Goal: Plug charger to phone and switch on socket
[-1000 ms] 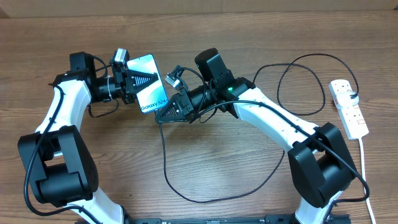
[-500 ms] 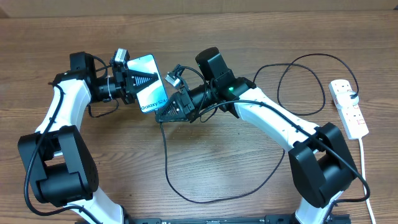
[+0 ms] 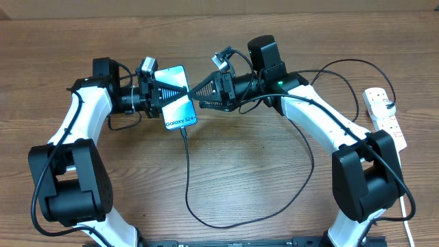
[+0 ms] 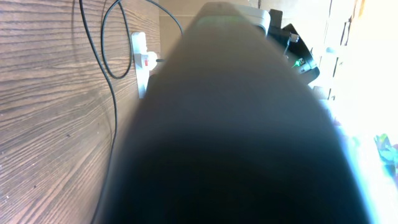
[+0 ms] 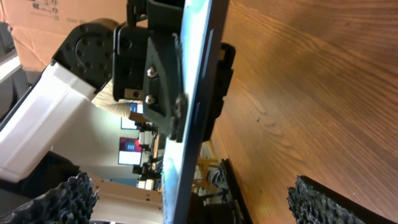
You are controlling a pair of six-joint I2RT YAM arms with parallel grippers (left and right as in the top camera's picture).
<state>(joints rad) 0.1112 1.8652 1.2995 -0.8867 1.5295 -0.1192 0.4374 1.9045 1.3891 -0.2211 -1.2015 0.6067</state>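
Hanging from the phone (image 3: pixel 181 111) clenched in the left hand (image 3: pixel 164 95), the charger (image 3: pixel 186 161) is judged plugged; the released right hand (image 3: pixel 201 96) is held alongside, the socket (image 3: pixel 384 116) well behind it judged not yet switched on.

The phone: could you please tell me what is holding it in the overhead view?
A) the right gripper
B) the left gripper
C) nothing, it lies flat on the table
B: the left gripper has its jaws shut on the phone and holds it up off the table, while the right gripper has its jaws open and is not gripping it.
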